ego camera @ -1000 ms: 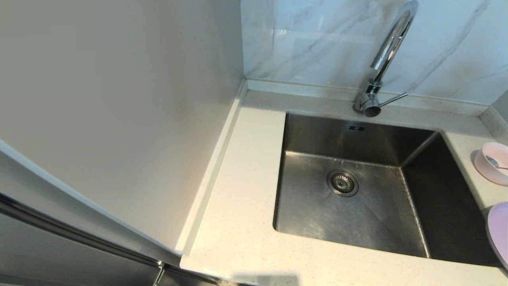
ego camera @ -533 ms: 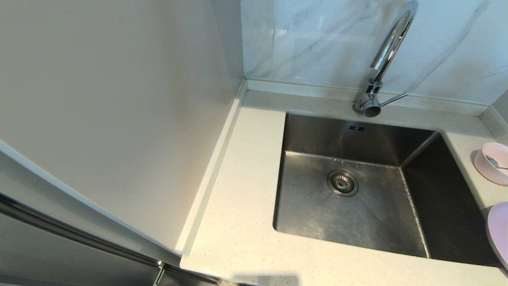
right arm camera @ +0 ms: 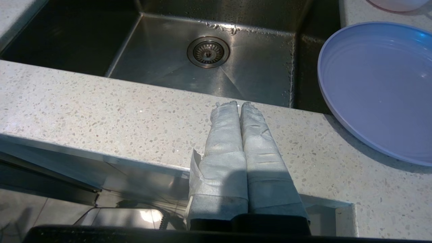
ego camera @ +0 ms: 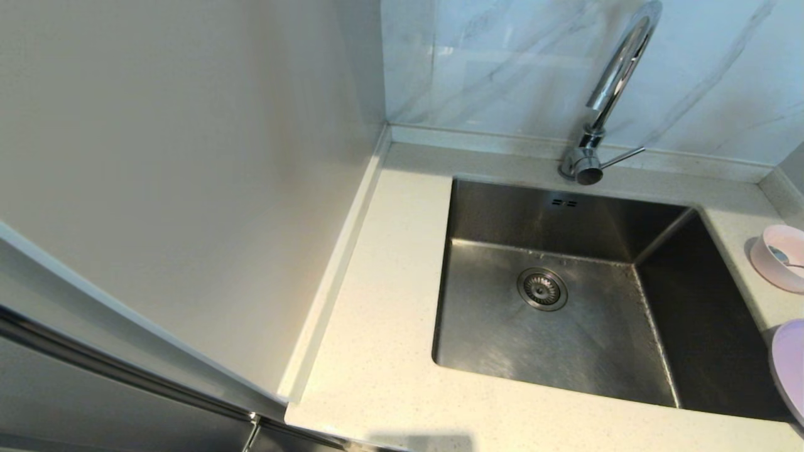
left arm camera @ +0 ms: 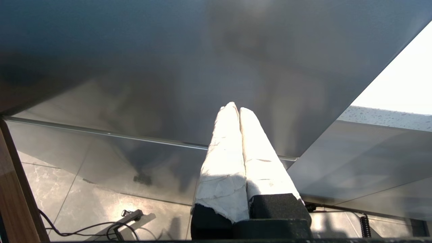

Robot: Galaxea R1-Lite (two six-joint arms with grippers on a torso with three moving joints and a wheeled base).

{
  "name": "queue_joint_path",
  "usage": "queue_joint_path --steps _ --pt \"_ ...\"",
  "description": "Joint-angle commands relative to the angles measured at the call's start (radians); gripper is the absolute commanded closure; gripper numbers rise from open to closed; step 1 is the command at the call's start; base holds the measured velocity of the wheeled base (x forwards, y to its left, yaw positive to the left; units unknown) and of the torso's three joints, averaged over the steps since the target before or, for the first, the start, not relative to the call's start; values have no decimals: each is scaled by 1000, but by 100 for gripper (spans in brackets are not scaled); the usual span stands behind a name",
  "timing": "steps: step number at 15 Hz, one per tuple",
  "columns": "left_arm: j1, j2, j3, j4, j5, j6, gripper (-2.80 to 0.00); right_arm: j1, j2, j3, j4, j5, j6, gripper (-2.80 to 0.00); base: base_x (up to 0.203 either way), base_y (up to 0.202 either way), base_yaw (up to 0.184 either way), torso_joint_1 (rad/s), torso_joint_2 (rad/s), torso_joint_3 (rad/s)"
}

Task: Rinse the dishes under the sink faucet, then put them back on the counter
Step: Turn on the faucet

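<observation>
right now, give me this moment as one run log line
stage: not started | pale pink bowl, lilac plate: on speckled counter | steel sink: empty | left gripper: shut | right gripper: shut

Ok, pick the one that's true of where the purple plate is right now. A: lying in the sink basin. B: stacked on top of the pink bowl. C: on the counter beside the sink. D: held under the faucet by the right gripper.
C: the purple plate rests on the speckled counter next to the sink, apart from the pink bowl, and the right gripper is shut on nothing.
</observation>
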Motion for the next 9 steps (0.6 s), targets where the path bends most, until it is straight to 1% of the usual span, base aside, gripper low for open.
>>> queue_joint_path --steps 1,9 --pt "0 0 0 0 0 0 0 0 2 8 0 0 1 0 0 0 0 0 0 0" --pt "0 0 0 0 0 0 0 0 2 8 0 -3 1 0 0 0 0 0 0 0"
